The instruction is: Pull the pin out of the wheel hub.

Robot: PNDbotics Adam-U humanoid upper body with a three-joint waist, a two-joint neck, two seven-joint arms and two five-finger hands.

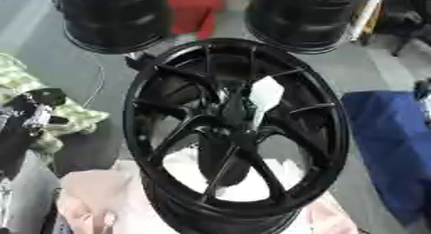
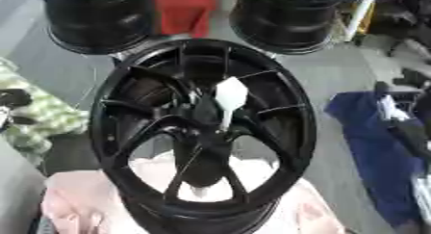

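Pink cloth holds a black wheel hub (image 1: 235, 132); white pin (image 1: 264, 97) stands at its middle; a hand shows at the left.

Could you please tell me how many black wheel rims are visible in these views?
3. The large spoked wheel hub stands in the centre foreground, one rim sits at the far left, and another rim at the far right. Others may lie outside the views.
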